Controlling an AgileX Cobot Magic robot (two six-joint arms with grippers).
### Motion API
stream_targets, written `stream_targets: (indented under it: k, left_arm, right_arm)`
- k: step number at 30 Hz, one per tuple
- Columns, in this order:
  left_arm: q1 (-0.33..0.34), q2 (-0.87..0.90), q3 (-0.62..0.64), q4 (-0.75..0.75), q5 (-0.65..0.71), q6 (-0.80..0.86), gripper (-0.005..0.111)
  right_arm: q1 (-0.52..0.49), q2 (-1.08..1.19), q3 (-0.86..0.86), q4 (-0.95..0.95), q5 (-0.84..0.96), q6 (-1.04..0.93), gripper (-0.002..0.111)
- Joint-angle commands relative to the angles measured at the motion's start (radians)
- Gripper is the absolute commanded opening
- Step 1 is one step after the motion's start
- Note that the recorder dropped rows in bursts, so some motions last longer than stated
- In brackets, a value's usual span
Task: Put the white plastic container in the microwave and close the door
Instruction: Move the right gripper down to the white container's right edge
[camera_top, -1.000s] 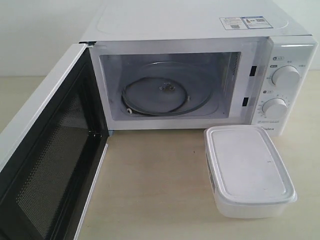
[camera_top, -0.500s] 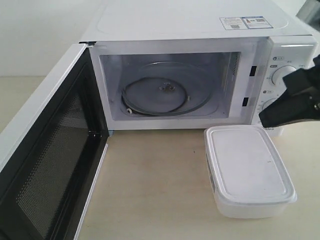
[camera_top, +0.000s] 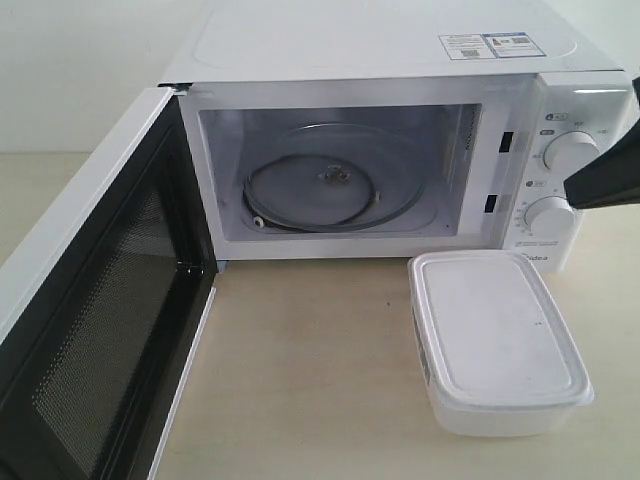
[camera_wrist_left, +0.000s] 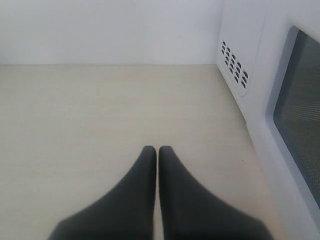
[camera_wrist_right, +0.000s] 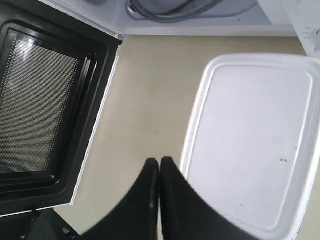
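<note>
On the pale beige surface, a boxy white countertop microwave is standing at the far side, with printed labels on its top. Its white-framed door is hanging wide open to the left, and the black perforated mesh of the inner face is turning toward the middle of the scene. Inside the lit cavity a round glass turntable is lying flat. Two round white dials, an upper one and a lower one, are sitting on the control panel at the right of the opening.

A shallow rectangular translucent-white plastic container with rounded corners is resting on the surface outside the microwave, to the near right, just in front of the control panel. Its flat rimmed lid is sitting on top. Whether its far edge is touching the microwave front cannot be told.

At the right edge of the exterior view, the black right claw is reaching in at the height of the dials, well above the container and apart from it. From its wrist camera, the right claw is showing its two black fingers pressed together with nothing between them, its tips pointing over bare surface just beside the container's left rim.

Left of the microwave, the left claw is hovering over bare surface with its fingers likewise closed tip to tip and gripping nothing. Beside it are showing the microwave's white side wall with its vent slots and the door's outer face with the dark window.
</note>
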Motion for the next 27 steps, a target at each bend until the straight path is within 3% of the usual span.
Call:
stream_targets:
  k: [1, 13, 20, 27]
  left_arm:
    - [-0.001, -0.003, 0.004, -0.003, -0.002, -0.009, 0.004]
    - [-0.001, -0.003, 0.004, -0.003, -0.002, -0.009, 0.004]
    - [-0.001, -0.003, 0.004, -0.003, -0.002, -0.009, 0.004]
    - [-0.001, -0.003, 0.004, -0.003, -0.002, -0.009, 0.004]
  right_arm:
    - [-0.007, 0.079, -0.005, -0.014, 0.004, -0.037, 0.000]
    - [-0.010, 0.228, -0.005, -0.009, 0.004, -0.108, 0.000]
    - [-0.138, 0.229, 0.055, 0.023, -0.026, -0.095, 0.000]
    - [-0.145, 0.229, 0.096, -0.005, -0.061, -0.082, 0.000]
